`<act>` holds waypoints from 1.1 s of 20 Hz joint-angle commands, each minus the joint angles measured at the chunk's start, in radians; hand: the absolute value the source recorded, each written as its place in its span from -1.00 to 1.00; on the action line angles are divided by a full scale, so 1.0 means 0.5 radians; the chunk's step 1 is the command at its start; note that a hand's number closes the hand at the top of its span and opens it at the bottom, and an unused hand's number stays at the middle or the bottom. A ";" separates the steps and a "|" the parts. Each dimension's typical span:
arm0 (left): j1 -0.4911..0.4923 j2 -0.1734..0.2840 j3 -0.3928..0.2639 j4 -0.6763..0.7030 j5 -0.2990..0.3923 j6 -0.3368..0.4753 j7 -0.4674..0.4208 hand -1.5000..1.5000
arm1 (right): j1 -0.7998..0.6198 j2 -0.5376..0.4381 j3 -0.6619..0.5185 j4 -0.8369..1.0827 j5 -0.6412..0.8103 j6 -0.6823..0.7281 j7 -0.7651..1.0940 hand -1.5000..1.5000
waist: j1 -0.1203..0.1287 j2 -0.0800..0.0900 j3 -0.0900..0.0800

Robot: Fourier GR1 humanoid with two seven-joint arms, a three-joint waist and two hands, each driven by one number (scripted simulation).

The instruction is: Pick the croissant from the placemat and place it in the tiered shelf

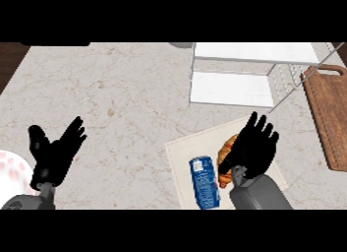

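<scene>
The croissant lies on the placemat, and the right robot hand is directly over it, covering most of it; only its left edge shows past the hand's left side. Of what shows, the long axis seems to run near-to-far, roughly in line with the forearm, though most of the pastry is hidden, so this is a judgement. The right robot hand's fingers are straight and spread, pointing away from the robot; nothing is held, and I cannot tell whether the palm touches the croissant or hovers above it.

A blue can lies on the placemat just left of the croissant, nearer the robot, close enough to be nudged by a closing thumb.

The shelf stands beyond the placemat, up and slightly left of the hand, so the carry goes forward. A board lies to the right of the shelf.

The left robot hand is open, fingers up, resting well apart at the left of the table, beside a plate. The right hand is plainly the nearer one.
</scene>
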 commanded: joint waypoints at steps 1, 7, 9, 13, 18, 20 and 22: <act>-0.013 0.033 0.037 0.085 0.004 -0.051 -0.007 0.00 | 0.007 0.024 0.029 0.131 0.038 -0.026 0.468 -1.00 | -0.011 0.011 -0.002; 0.008 0.026 0.049 0.022 0.026 -0.065 0.021 0.00 | -0.022 0.025 -0.019 0.277 0.128 -0.099 0.468 -1.00 | 0.008 0.008 -0.001; 0.031 -0.030 0.013 0.064 -0.006 -0.059 -0.040 0.00 | 0.051 0.025 0.010 0.244 0.169 -0.125 0.468 -1.00 | -0.011 0.007 -0.002; 0.030 -0.028 0.015 -0.021 -0.021 -0.031 0.013 0.00 | -0.115 0.025 -0.041 0.329 0.152 -0.069 0.468 -1.00 | 0.008 0.007 0.000; 0.023 -0.010 0.064 -0.002 -0.008 -0.067 0.020 0.00 | -0.020 0.025 0.059 0.353 0.160 -0.222 0.459 -1.00 | -0.002 0.008 0.000; 0.042 0.011 0.094 0.087 -0.014 -0.113 -0.044 0.00 | -0.003 0.025 0.054 0.332 0.182 -0.203 0.433 -1.00 | -0.012 0.009 -0.001; -0.013 -0.052 0.079 0.065 -0.046 -0.039 -0.024 0.00 | -0.027 0.025 0.032 0.331 0.162 -0.223 0.400 -1.00 | -0.017 0.008 0.000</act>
